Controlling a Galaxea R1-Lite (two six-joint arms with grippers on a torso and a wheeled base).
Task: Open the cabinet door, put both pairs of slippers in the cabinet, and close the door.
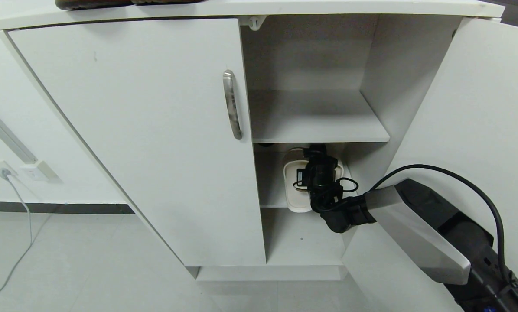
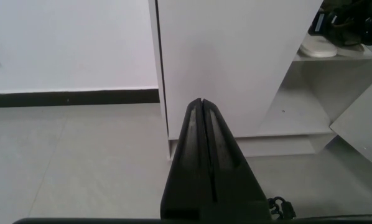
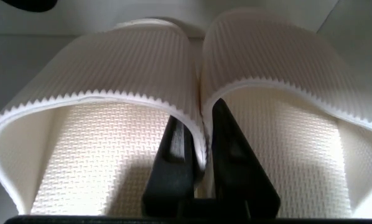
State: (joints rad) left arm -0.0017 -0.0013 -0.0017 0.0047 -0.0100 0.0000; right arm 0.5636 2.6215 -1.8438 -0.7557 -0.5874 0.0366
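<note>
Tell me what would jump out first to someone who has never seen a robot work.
The white cabinet stands with its right door swung open and its left door closed. The robot's right arm extends inside, where the right gripper holds a pair of white slippers on the middle shelf. Up close, its black fingers pinch the two slippers' adjoining inner walls together.

Slippers (image 1: 294, 190) side by side, touching, on the middle shelf (image 1: 269, 203) in the cabinet (image 1: 285, 8), right of the closed left door (image 1: 133, 130). Right door (image 1: 480, 130) swung out rightward. Right gripper (image 3: 197, 121) at the slippers' near ends, one finger inside each.
</note>
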